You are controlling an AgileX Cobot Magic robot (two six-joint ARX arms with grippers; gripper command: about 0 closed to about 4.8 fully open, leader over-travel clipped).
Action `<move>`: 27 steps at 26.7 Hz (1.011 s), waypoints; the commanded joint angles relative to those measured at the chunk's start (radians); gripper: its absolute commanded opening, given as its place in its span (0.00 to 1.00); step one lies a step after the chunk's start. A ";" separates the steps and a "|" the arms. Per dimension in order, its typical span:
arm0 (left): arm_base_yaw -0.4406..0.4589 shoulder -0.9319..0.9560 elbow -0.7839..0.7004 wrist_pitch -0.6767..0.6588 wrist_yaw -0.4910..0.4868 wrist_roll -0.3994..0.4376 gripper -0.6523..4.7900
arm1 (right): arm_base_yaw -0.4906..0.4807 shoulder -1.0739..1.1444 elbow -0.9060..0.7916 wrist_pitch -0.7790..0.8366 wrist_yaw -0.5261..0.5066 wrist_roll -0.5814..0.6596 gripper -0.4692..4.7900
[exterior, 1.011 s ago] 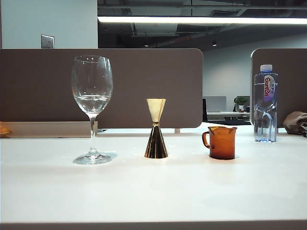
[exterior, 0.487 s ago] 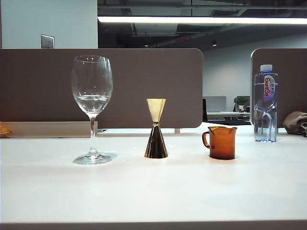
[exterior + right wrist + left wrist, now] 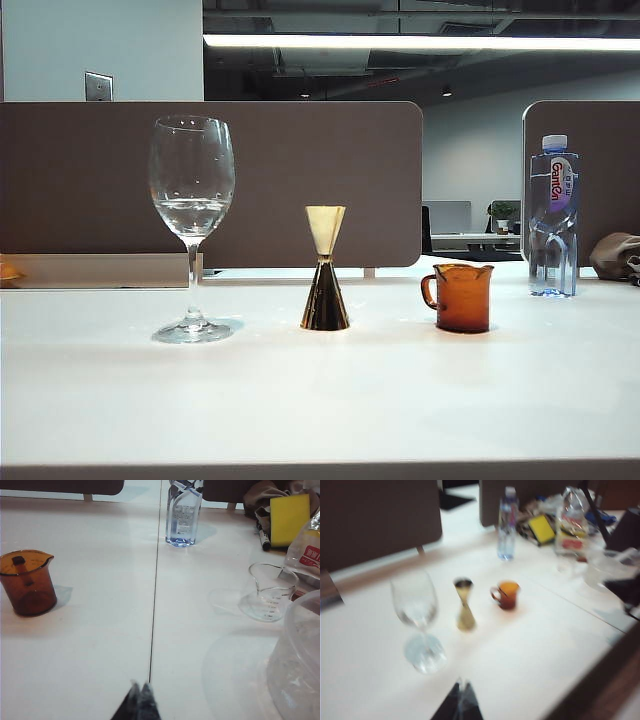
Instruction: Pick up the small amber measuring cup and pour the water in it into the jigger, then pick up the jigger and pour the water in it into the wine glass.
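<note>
Three vessels stand in a row on the white counter [image 3: 320, 400]: one wine glass [image 3: 192, 225] at the left of the exterior view, one jigger [image 3: 325, 268] in the middle, and one small amber measuring cup [image 3: 461, 297] to the right. All three stand upright and apart from each other. The wine glass has a little clear water in the bottom of its bowl. The jigger stands on its larger dark cone with the smaller pale cone on top. The cup's handle faces the jigger.

One plastic water bottle [image 3: 554, 216] stands farther back on the right, well apart from the row. Neither arm shows in the exterior view.

The left gripper [image 3: 461, 700] hangs above the counter on the near side of the row, with nothing in it; its dark fingertips seem pressed together, but that view is blurred, so I cannot tell for certain. The right gripper [image 3: 139, 700] is clenched with nothing between its fingertips, over the seam in the counter, well away from the amber cup. Near it I count one clear measuring beaker [image 3: 270, 591], one yellow sponge [image 3: 289, 513] and part of one clear plastic tub [image 3: 300, 655].
</note>
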 commanded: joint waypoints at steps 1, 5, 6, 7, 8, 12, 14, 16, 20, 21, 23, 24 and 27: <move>-0.024 -0.004 -0.156 0.327 -0.022 0.048 0.12 | 0.000 0.000 -0.007 0.002 0.002 0.003 0.09; -0.045 -0.029 -0.393 0.645 -0.096 0.062 0.12 | 0.001 0.000 -0.007 0.002 0.002 0.003 0.09; -0.048 -0.042 -0.443 0.706 -0.116 0.062 0.12 | 0.001 0.000 -0.007 0.002 0.002 0.003 0.09; -0.048 -0.060 -0.503 0.777 -0.138 0.055 0.12 | 0.001 0.000 -0.007 0.002 0.002 0.003 0.09; -0.048 -0.079 -0.548 0.834 -0.153 0.035 0.12 | 0.001 0.000 -0.007 0.002 0.002 0.003 0.09; -0.047 -0.174 -0.744 1.022 -0.380 -0.092 0.12 | 0.001 0.000 -0.007 0.002 0.002 0.002 0.09; -0.047 -0.174 -0.769 1.022 -0.410 -0.094 0.12 | 0.001 0.000 -0.007 0.003 0.002 0.002 0.09; -0.046 -0.174 -0.808 1.028 -0.469 -0.096 0.12 | 0.001 0.000 -0.007 0.007 0.002 0.002 0.09; -0.046 -0.174 -0.859 1.028 -0.479 -0.097 0.12 | 0.001 0.000 -0.007 0.006 0.002 0.002 0.09; -0.046 -0.174 -0.870 1.028 -0.481 -0.097 0.12 | 0.001 0.000 -0.007 0.006 0.002 0.002 0.09; -0.046 -0.174 -0.890 1.028 -0.485 -0.103 0.12 | 0.001 0.000 -0.007 0.006 0.002 0.002 0.09; -0.046 -0.174 -0.899 1.027 -0.485 -0.105 0.12 | 0.001 0.000 -0.007 0.006 0.002 0.002 0.09; -0.046 -0.174 -0.917 1.023 -0.488 -0.107 0.12 | 0.001 0.000 -0.007 0.006 0.002 0.002 0.09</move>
